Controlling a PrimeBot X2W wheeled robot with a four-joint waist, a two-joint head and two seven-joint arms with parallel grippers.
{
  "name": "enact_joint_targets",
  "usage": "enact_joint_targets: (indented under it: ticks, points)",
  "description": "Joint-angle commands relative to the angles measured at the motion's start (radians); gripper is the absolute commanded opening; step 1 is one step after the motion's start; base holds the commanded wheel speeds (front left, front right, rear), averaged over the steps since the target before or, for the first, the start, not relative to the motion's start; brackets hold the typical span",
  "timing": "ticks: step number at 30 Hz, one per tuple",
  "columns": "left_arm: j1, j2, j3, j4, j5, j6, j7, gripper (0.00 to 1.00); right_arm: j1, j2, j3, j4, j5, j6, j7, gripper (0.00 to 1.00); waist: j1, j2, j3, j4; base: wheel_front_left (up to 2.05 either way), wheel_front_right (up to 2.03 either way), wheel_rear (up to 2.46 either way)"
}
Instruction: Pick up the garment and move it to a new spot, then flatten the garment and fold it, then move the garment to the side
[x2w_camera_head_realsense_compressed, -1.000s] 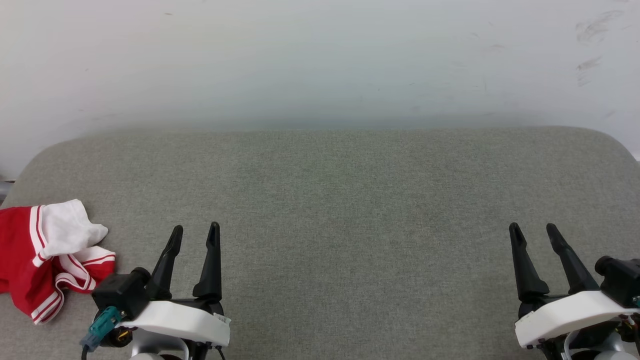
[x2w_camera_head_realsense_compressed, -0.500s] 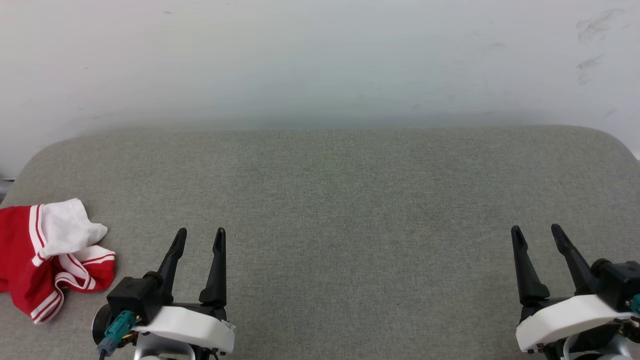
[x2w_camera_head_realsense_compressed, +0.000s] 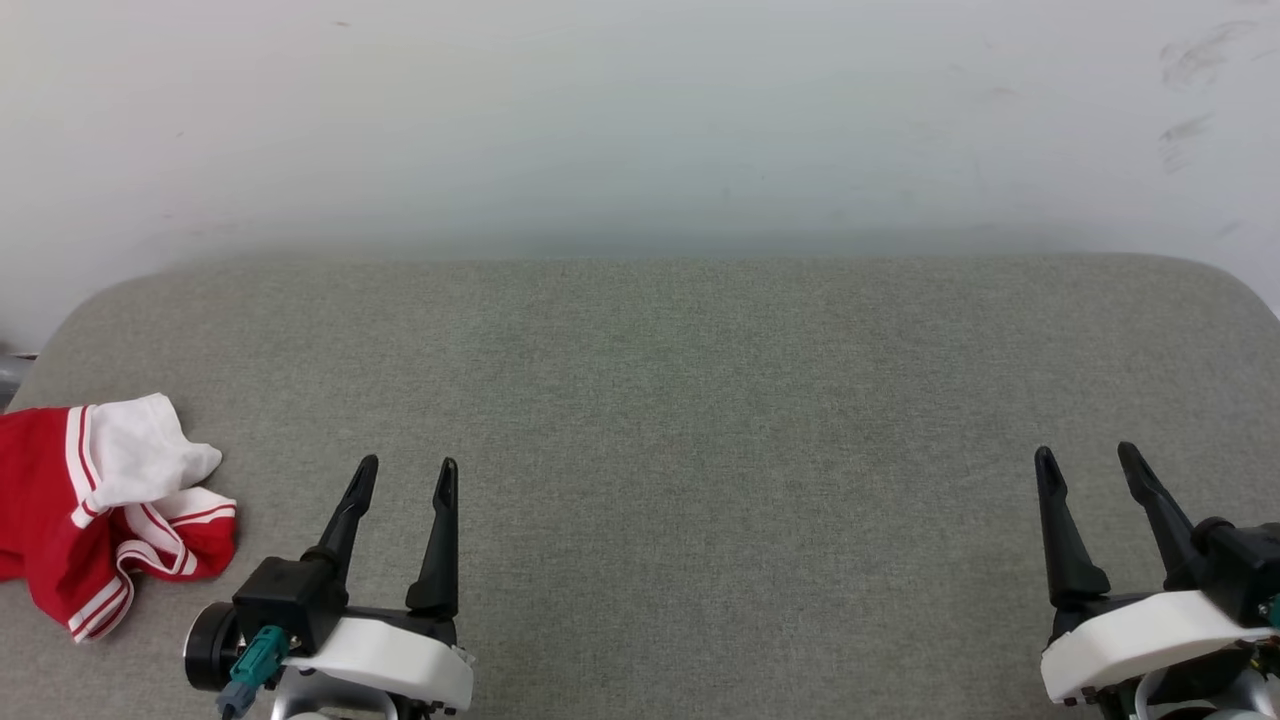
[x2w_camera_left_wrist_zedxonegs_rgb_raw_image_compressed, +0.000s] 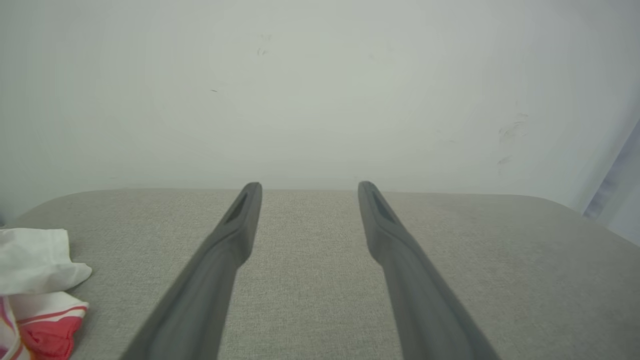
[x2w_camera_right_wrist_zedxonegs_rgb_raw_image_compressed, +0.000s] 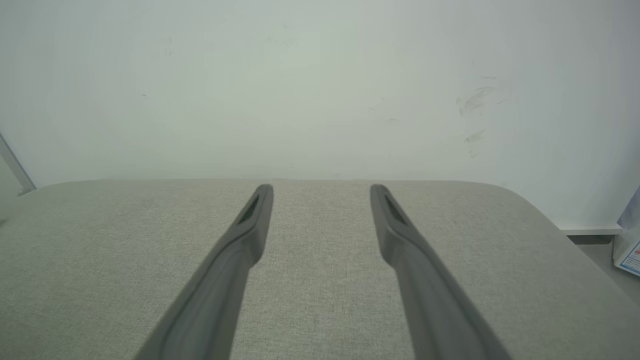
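The garment (x2w_camera_head_realsense_compressed: 50, 520) is bright red soft cloth, crumpled into a loose heap. A white sleeve lies bunched on top, puffed and folded over itself. Red-and-white striped bands run along the sleeve seam and curl round the near edge of the heap. The head view's left edge cuts off its left part. In the left wrist view the garment (x2w_camera_left_wrist_zedxonegs_rgb_raw_image_compressed: 35, 260) shows at the lower left corner, with a white fold above and a red striped corner beneath.

It lies on the grey cloth-covered desk (x2w_camera_head_realsense_compressed: 700, 400), at the far left end, near the rounded back corner.

The left claw (x2w_camera_head_realsense_compressed: 408, 464) is to the garment's right and a little closer to the robot, near it but apart. A strip of bare desk shows between the cloth and the dark housing at the claw's base. Its fingers point toward the pale wall (x2w_camera_head_realsense_compressed: 640, 120), not at the garment. In its own wrist view the left claw (x2w_camera_left_wrist_zedxonegs_rgb_raw_image_compressed: 308, 186) has its two fingers spread, with nothing between them.

The right claw (x2w_camera_head_realsense_compressed: 1088, 452) is at the far right end, well apart from the garment, with the desk's bare width between them. In its wrist view the right claw (x2w_camera_right_wrist_zedxonegs_rgb_raw_image_compressed: 321, 187) is likewise spread and empty, with only grey cloth seen between the fingers.
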Motion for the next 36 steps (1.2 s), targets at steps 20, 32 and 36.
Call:
enact_joint_targets:
  ticks: [20,32,36]
  points:
    - [-0.027,0.002,0.050,0.053,0.042,0.005,-0.016,1.00,0.008,0.004,0.032,-0.038,-0.056,0.000,-0.003,1.00,0.0000,0.0000,0.008,0.171,0.00,0.00,0.00]
    - [-0.030,0.010,0.099,0.064,0.054,0.011,-0.016,1.00,-0.017,0.003,0.082,-0.044,-0.072,0.000,0.015,1.00,0.0000,0.0000,0.013,0.344,0.00,0.00,0.00]
    - [-0.032,0.014,0.112,0.065,0.057,0.010,-0.016,1.00,-0.028,0.003,0.100,-0.036,-0.072,0.000,0.015,1.00,0.0000,0.0000,0.012,0.394,0.00,0.00,0.00]
